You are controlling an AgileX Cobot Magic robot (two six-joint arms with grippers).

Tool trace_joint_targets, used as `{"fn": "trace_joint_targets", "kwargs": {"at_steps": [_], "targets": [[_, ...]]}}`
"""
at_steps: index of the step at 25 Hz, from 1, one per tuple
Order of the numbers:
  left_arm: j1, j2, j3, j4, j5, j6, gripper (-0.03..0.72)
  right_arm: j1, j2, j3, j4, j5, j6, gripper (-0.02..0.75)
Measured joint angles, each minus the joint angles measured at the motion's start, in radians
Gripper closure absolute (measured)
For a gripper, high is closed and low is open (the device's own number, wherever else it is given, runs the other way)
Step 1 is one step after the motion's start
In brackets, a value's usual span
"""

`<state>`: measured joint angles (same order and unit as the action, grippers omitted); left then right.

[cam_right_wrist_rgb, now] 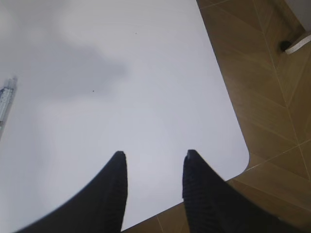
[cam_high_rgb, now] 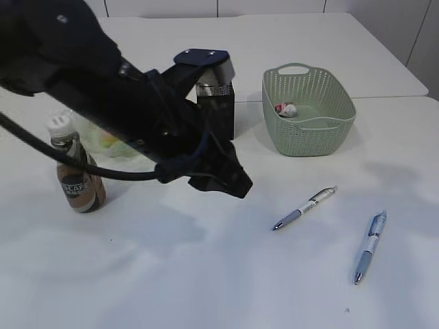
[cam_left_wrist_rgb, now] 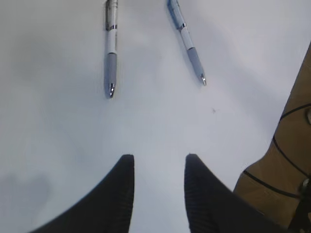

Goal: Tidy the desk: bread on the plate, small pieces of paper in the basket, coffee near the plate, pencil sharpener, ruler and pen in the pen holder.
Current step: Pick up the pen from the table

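Observation:
Two pens lie on the white table at the right: a white and grey pen (cam_high_rgb: 305, 207) and a blue pen (cam_high_rgb: 370, 245). Both show in the left wrist view, the white one (cam_left_wrist_rgb: 111, 46) and the blue one (cam_left_wrist_rgb: 186, 41). My left gripper (cam_high_rgb: 230, 181) is open and empty above the table's middle, short of the pens (cam_left_wrist_rgb: 159, 158). My right gripper (cam_right_wrist_rgb: 153, 153) is open and empty over the table's front right corner. A coffee bottle (cam_high_rgb: 79, 181) stands at the left. A black pen holder (cam_high_rgb: 216, 110) stands behind the left arm. Bread is partly visible behind the left arm; ruler and sharpener are not visible.
A green basket (cam_high_rgb: 309, 140) at the back right holds a crumpled paper (cam_high_rgb: 285, 109). A pale green thing (cam_high_rgb: 110, 144) is mostly hidden behind the left arm. A pen tip (cam_right_wrist_rgb: 6, 99) shows at the right wrist view's left edge. Wooden floor (cam_right_wrist_rgb: 272, 121) lies beyond the table edge.

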<state>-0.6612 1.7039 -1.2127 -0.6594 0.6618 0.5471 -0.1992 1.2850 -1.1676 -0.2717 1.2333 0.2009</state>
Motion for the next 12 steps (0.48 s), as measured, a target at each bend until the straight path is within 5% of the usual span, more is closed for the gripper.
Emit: {"fn": "trace_joint_targets", "kwargs": {"at_steps": [12], "targets": [[-0.057,0.229,-0.233,0.000,-0.081,0.058,0.445,0.000,0.000,0.000,-0.004,-0.038,0.009,0.421]]}}
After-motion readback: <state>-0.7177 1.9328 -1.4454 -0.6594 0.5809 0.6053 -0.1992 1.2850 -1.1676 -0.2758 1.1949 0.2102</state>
